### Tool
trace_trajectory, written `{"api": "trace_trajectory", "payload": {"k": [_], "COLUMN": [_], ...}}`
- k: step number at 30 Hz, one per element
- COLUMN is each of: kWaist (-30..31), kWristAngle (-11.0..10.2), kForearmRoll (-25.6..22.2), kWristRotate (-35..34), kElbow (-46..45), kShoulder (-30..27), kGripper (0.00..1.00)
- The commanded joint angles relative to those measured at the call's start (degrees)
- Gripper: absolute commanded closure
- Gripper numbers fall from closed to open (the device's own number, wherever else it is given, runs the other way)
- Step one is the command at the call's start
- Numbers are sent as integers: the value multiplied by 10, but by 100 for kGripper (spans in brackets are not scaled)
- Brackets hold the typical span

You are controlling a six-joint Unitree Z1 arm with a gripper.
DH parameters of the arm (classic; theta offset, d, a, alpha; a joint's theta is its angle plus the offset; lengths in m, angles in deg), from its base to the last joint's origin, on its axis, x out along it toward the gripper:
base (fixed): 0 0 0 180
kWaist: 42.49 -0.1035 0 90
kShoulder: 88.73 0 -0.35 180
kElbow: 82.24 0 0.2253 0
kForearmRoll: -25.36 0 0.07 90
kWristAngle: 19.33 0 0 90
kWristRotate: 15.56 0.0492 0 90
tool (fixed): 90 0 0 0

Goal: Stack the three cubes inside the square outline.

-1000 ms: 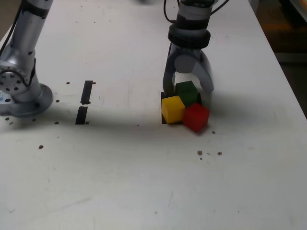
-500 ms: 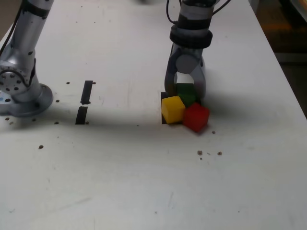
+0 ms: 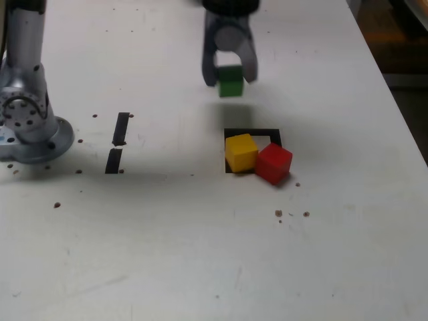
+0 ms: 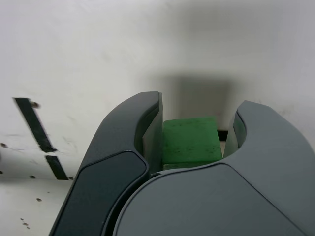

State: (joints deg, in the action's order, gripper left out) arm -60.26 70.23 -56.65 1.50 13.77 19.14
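Compared with the frames just before, the gripper [image 3: 230, 79] has risen from the square outline [image 3: 253, 131] and carries the green cube [image 3: 231, 81] with it. Earlier the green cube sat at the outline's far part, behind the other two, with the fingers around it; now it hangs above the table [image 3: 160, 234], past the outline's far edge and somewhat toward the exterior view's left. Its departure has exposed the outline's far strip and some of its white centre. A soft shadow [image 3: 235, 115] now falls on the table just beyond the outline. The yellow cube [image 3: 241, 153] and the red cube [image 3: 273, 164] look unchanged: yellow lies over the outline's near corner on the exterior view's left, red over the near corner on the exterior view's right, turned at an angle and reaching beyond the tape. These two sit close beside each other; contact cannot be told for certain. The two short black strips [image 3: 121, 128] also remain as they were, well apart from the outline on the exterior view's left. End effector: drawn in to a narrow setting, holding the green cube between its fingers. In the wrist view the cube shows between the fingertips, top face in sight. Yellow and red lie outside its grip, at the outline, lower than the gripper.
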Motion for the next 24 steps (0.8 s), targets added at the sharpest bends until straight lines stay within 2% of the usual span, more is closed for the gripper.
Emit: {"api": "trace_trajectory", "payload": {"k": [1,7,11,15,18,24], "kWaist": [-30,-102,-115,-116,-117,-117], "kWristAngle": [-7,-21,-22,-18,-16,-13], "kForearmRoll": [6,39,58,68,70,71], "kWristRotate": [9,31,36,37,38,48], "kElbow": [-20,-63,-74,-82,-87,-97], "kShoulder": [-9,-15,-9,0,6,19], "kGripper": [86,85,84,78,66,32]}}
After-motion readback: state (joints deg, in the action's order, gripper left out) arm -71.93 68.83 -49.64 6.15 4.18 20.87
